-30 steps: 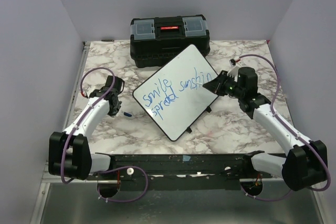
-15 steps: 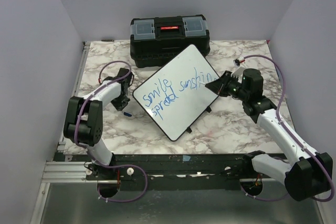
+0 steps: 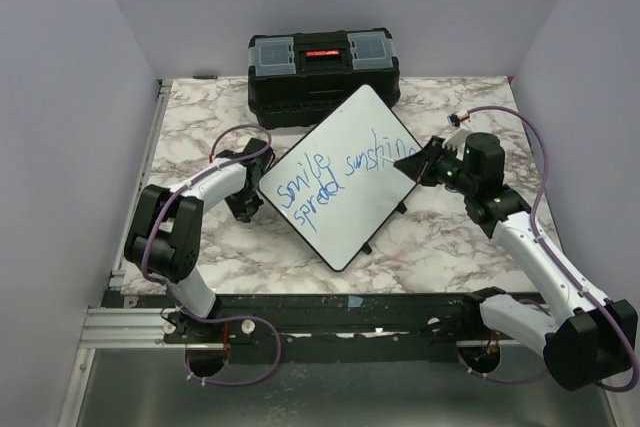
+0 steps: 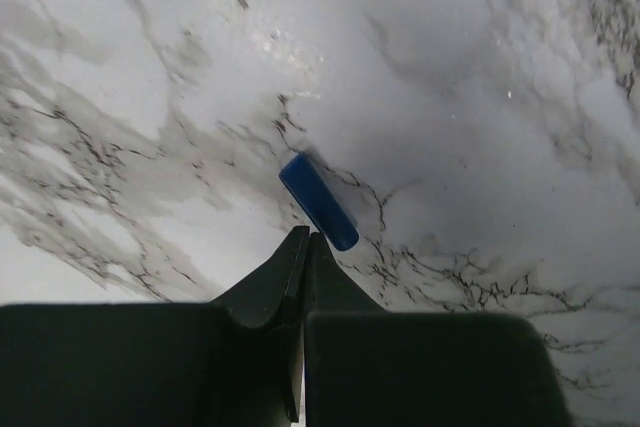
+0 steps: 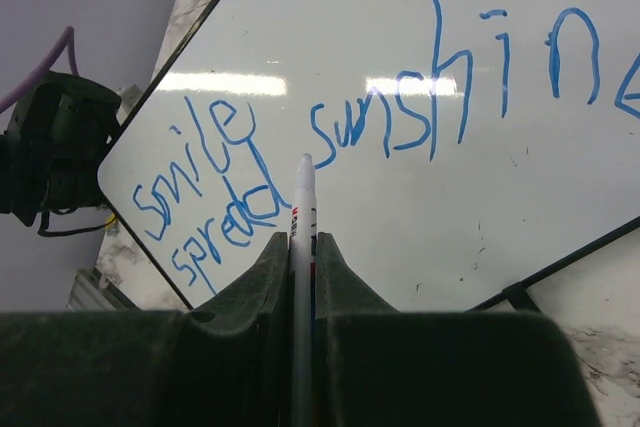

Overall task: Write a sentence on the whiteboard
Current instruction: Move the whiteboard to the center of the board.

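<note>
here are 1 whiteboard point(image 3: 340, 232), 1 marker point(image 5: 303, 237), 1 toolbox point(image 3: 322, 75).

In the right wrist view the whiteboard point(image 5: 520, 207) runs off the frame at 12 and 3 o'clock, clipping the sentence's point(image 5: 400, 117) last letter. Most of the marker point(image 5: 303, 192) is sunk between the right gripper's point(image 5: 303, 239) fingers, its label too small to read.

Blue sentence point(image 3: 345, 179) across tilted whiteboard point(image 3: 350, 217)
</note>
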